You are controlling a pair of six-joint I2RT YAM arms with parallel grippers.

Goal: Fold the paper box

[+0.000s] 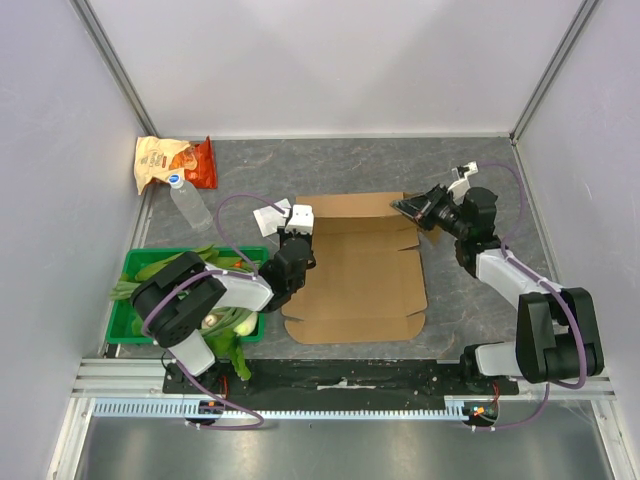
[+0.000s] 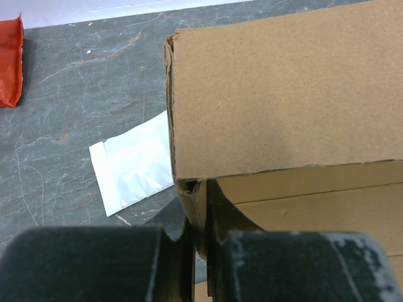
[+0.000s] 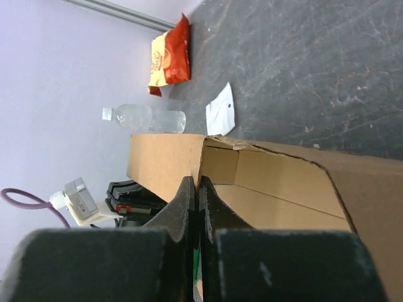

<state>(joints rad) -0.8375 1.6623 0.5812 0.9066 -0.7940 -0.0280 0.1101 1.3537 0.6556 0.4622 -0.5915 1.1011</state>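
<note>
One green plastic crate (image 1: pixel 118 330) of vegetables sits at the left of the grey counter (image 1: pixel 480 180). Behind it lie one orange-and-tan snack bag (image 1: pixel 165 165), one clear plastic bottle (image 1: pixel 190 205) and one small white paper card (image 1: pixel 268 218). The left gripper (image 1: pixel 297 225) is clamped narrowly on the far-left flap of the single plain brown cardboard box (image 1: pixel 360 285), which lies mid-counter. The right gripper (image 1: pixel 408 207) is closed at the box's far-right corner (its wrist view shows the raised wall, and I cannot tell whether cardboard is caught between the fingers).
</note>
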